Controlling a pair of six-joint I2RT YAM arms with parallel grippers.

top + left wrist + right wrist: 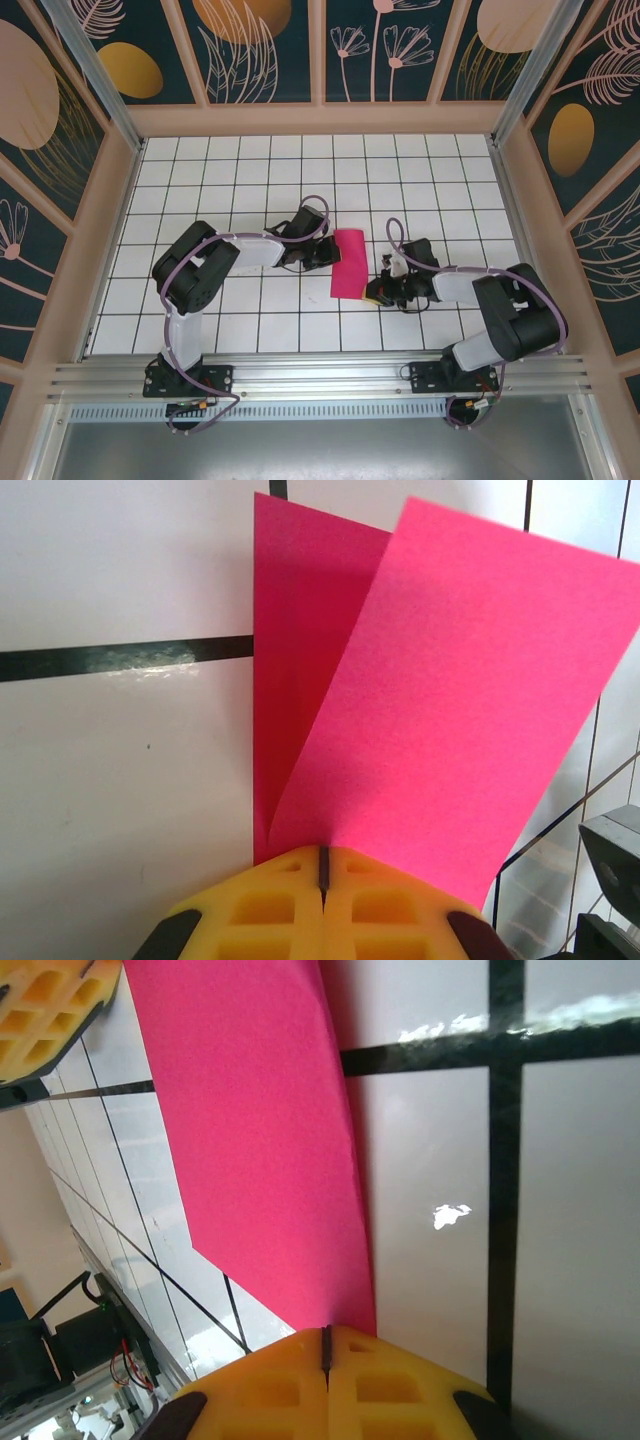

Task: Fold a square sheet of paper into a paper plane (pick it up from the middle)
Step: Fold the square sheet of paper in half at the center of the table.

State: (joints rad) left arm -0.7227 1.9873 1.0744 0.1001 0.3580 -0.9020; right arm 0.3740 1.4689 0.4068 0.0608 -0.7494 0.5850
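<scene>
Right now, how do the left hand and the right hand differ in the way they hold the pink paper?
The left hand grips the paper along its left edge, while the right hand grips its near right corner. At the left hand two layers fan apart, while at the right hand the paper looks flat. Both hands are shut on it, yellow pads together.

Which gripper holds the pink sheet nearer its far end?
The left gripper: it pinches the square sheet of paper on its left edge toward the far end; the right gripper pinches the near right corner.
</scene>
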